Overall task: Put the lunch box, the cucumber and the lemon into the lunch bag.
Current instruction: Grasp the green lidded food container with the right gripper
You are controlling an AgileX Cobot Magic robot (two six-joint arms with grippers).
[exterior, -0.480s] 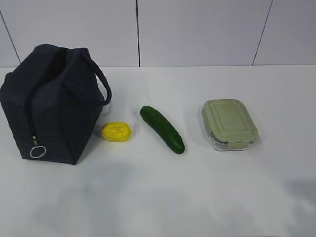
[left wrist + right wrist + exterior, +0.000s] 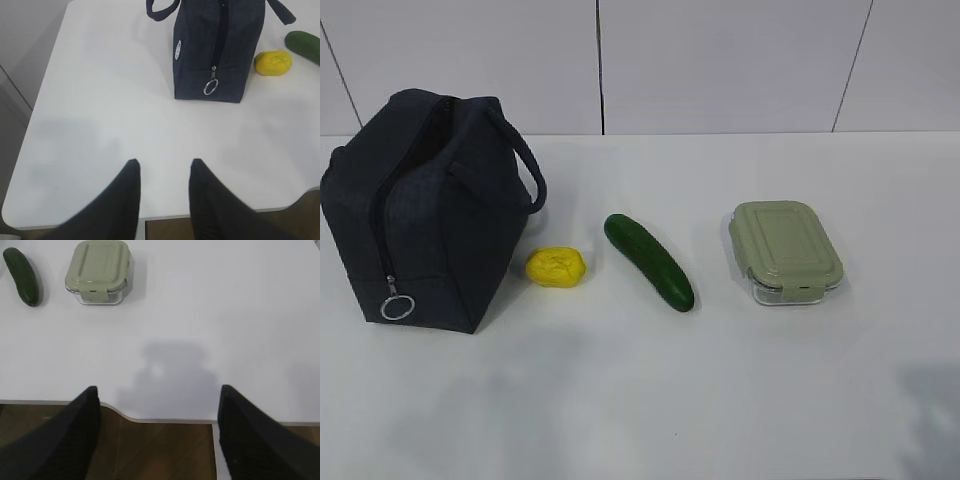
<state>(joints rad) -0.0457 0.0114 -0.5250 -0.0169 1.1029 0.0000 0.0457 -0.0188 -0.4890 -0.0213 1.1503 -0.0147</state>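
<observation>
Fingers of both grippers stand apart; lunch box [image 2: 786,251] has a sage-green clipped lid over clear walls.

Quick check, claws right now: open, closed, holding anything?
Left claw: open, narrow gap, holding nothing, above the table edge.
Right claw: open wide, holding nothing, well short of the lunch box.

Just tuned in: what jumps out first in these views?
The dark bag stands unzipped at the table's left. Lemon, cucumber and lunch box lie in a row to its right. Both grippers, left and right, hover open near the front edge.
</observation>
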